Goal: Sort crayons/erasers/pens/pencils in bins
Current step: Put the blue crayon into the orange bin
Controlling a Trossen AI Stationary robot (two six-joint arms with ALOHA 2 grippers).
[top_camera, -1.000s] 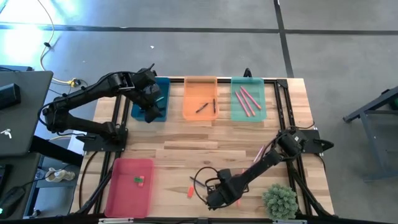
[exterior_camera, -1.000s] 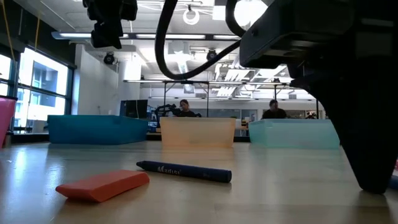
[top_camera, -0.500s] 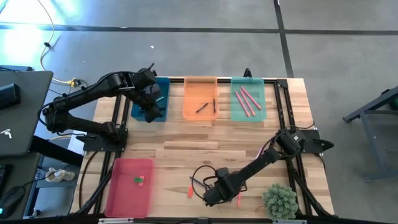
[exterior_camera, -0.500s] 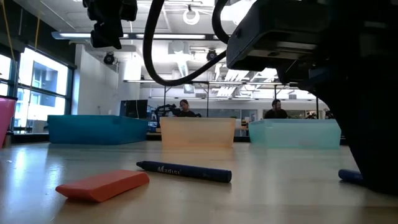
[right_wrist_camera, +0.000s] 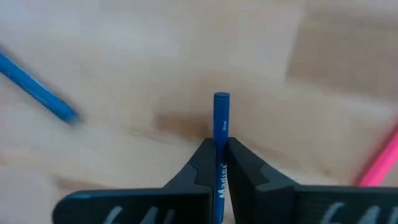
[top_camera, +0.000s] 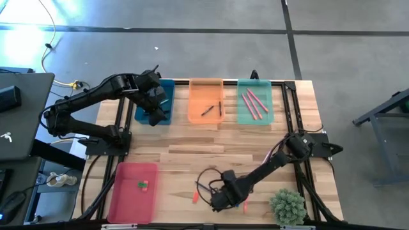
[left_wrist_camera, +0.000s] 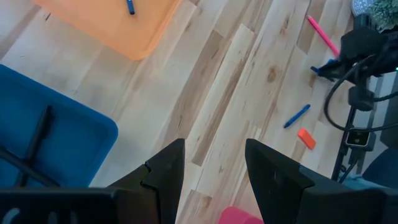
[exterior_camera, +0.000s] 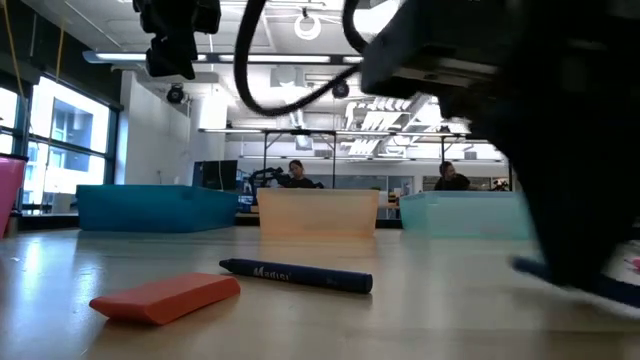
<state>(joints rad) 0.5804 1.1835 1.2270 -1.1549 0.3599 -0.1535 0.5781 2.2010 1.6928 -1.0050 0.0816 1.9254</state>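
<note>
Right wrist view showed my right gripper (right_wrist_camera: 216,163) pinched tight on a dark blue crayon (right_wrist_camera: 221,118), low near the plant (top_camera: 287,206) at the table's (top_camera: 192,150) front edge. My left gripper (left_wrist_camera: 211,171) hung over the blue bin (top_camera: 155,102), fingers apart, holding nothing. An orange eraser (exterior_camera: 165,296) lay left of the plant.

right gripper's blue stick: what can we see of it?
The blue stick is slim, round and dark blue, with white print along its side and a flat end. It sits clamped between the jaws of the right gripper, its flat end poking out past them. The wooden table lies beneath; whether it is lifted clear is not visible. A second blue stick and a pink one lie apart from it.
</note>
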